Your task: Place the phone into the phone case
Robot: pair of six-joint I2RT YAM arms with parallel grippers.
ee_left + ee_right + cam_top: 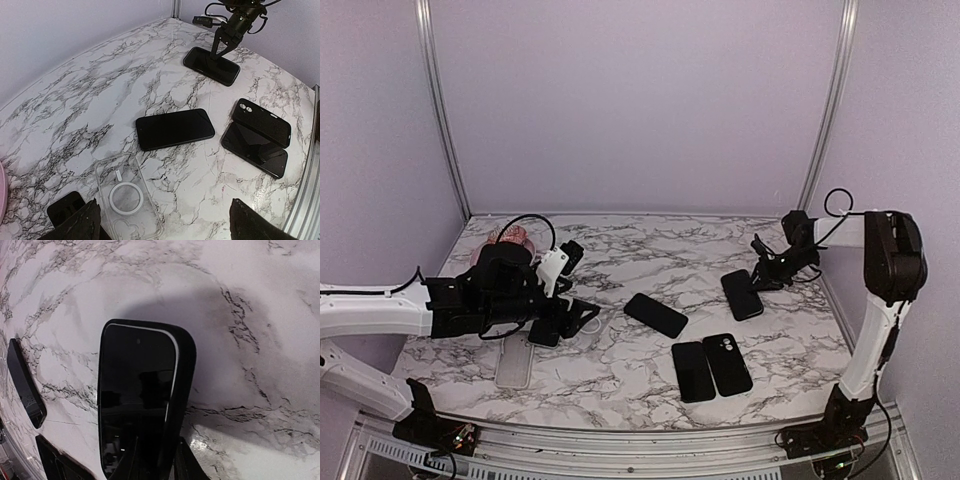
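A black phone lies face up mid-table; it also shows in the left wrist view. A clear case with a white ring lies at the near left. My left gripper hangs well above it, wide open and empty. My right gripper is slightly open at the long edge of a phone sitting in a black case, one finger on the screen and one outside the rim. That phone looks partly seated, its right side raised.
A black case and a black phone lie side by side near the front edge. A dark flat object lies under my left finger. A pink item sits at the far left. Walls close the back and sides.
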